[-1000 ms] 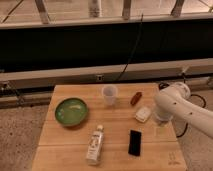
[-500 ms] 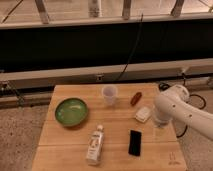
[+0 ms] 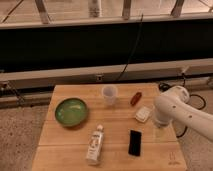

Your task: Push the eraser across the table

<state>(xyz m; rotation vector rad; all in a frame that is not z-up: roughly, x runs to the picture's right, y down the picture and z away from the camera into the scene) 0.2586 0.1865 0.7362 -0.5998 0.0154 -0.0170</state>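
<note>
Black and flat, the eraser (image 3: 134,142) lies lower centre on the table (image 3: 60,145), its long axis running nearly top to bottom of the frame. My gripper (image 3: 160,131) hangs just right of it, apart. I cannot tell how open it is.

The arm (image 3: 186,113) is white and smooth, a thick tube with a rounded joint shell. Its pincer (image 3: 160,132) is pale grey, below that joint, above the right side of the surface (image 3: 65,150).
</note>
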